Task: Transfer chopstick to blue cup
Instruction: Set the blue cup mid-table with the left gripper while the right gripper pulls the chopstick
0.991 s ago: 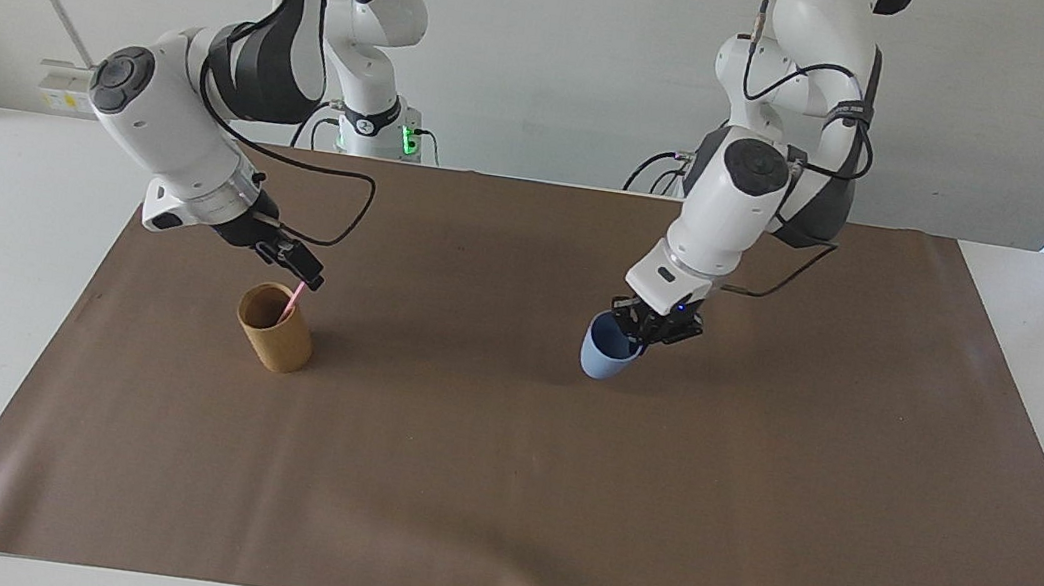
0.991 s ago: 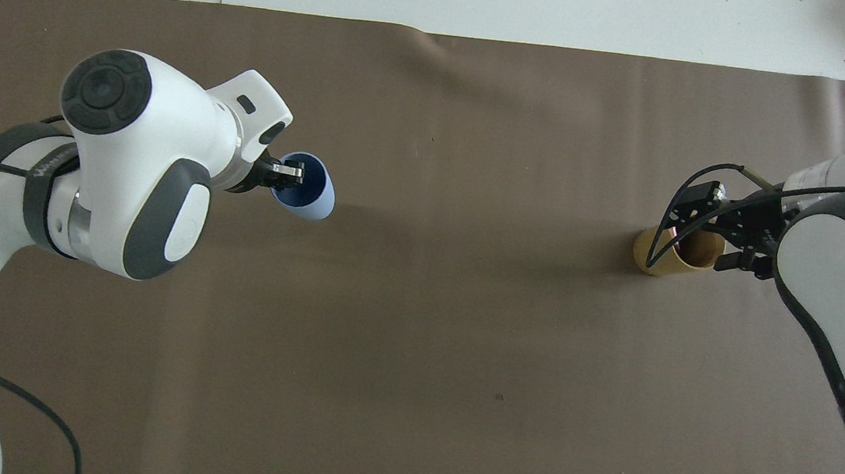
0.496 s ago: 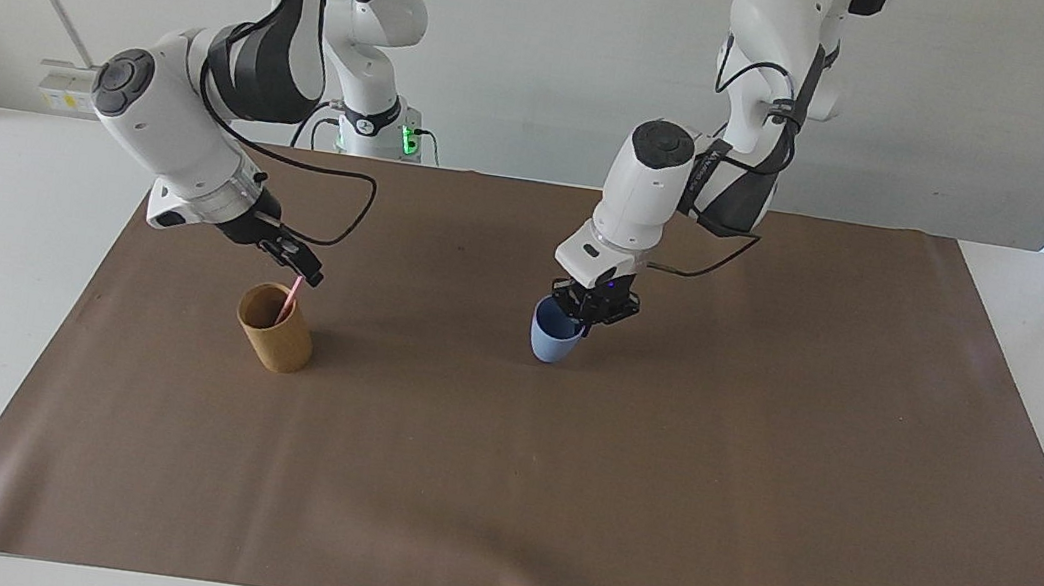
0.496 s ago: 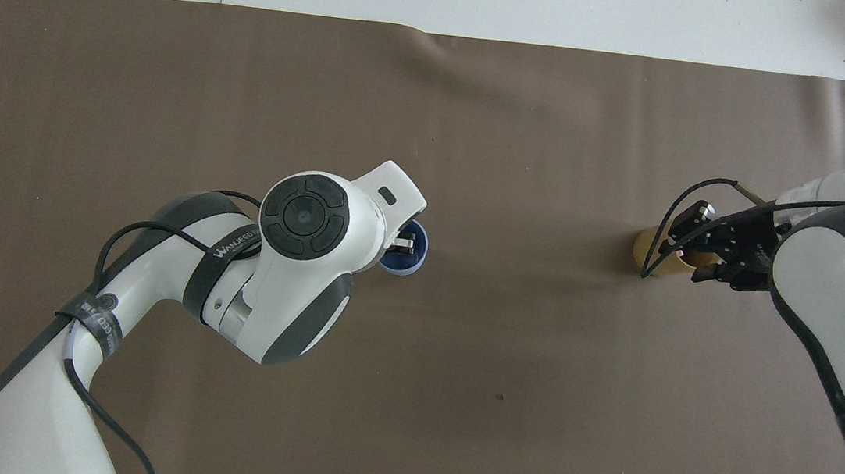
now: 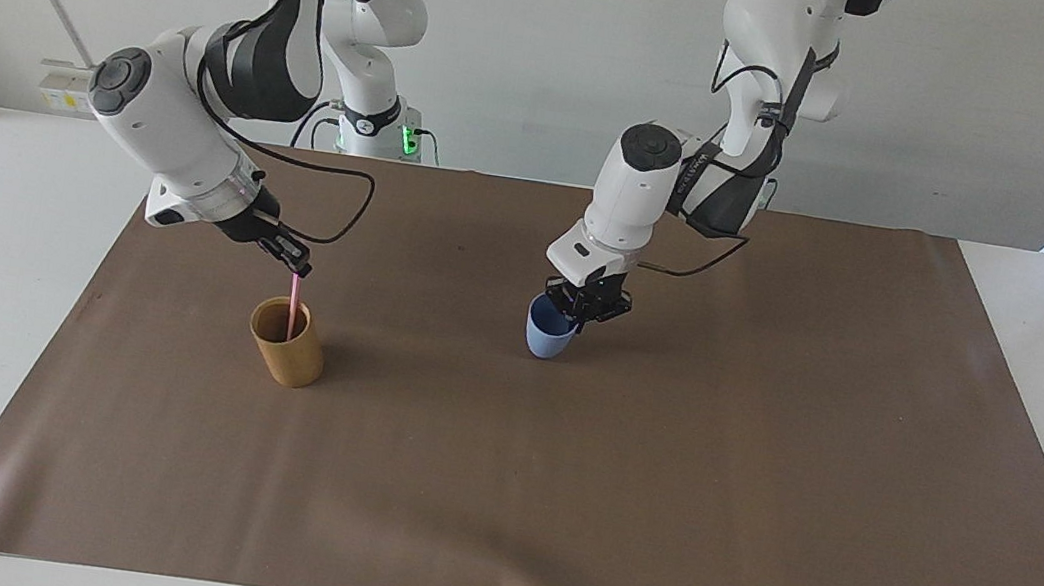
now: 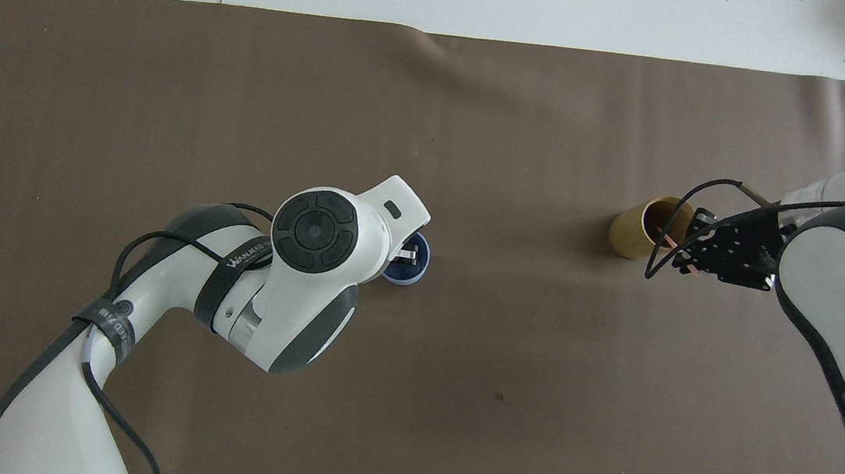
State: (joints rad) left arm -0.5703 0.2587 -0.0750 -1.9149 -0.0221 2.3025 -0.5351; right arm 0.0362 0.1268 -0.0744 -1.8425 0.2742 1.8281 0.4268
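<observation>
**A:** Pulling the chopstick (image 5: 292, 305) out of the tan cup (image 5: 286, 356) now. Right gripper (image 5: 298, 270) is closed on its top end; the stick hangs near-vertical, lower part inside the cup, tip not clear of the rim yet.

**B:** Where's the cup sitting?

**A:** On the brown mat (image 5: 654, 512), toward the right arm's end of the table. In the overhead view it's at about 3 o'clock from the mat's centre.

**B:** And the left side?

**A:** Left gripper (image 5: 584, 303) is clamped on the rim of the blue cup (image 5: 548, 330), one finger inside, one outside. Cup is mid-table, tipped a little, mouth facing up. Can't tell if the base is touching the mat or just off it.

**B:** So which step?

**A:** Extraction, I'd say. Nothing has reached the blue cup. The two cups are well apart.

**B:** Next move?

**A:** A straight lift until the tip clears the tan rim, otherwise it drags the cup over. Then carry toward 9 o'clock in the overhead view, line the tip up over the blue mouth, lower, let go. Small opening, thin stick, so alignment is the risk. Left should keep the cup steady.
</observation>
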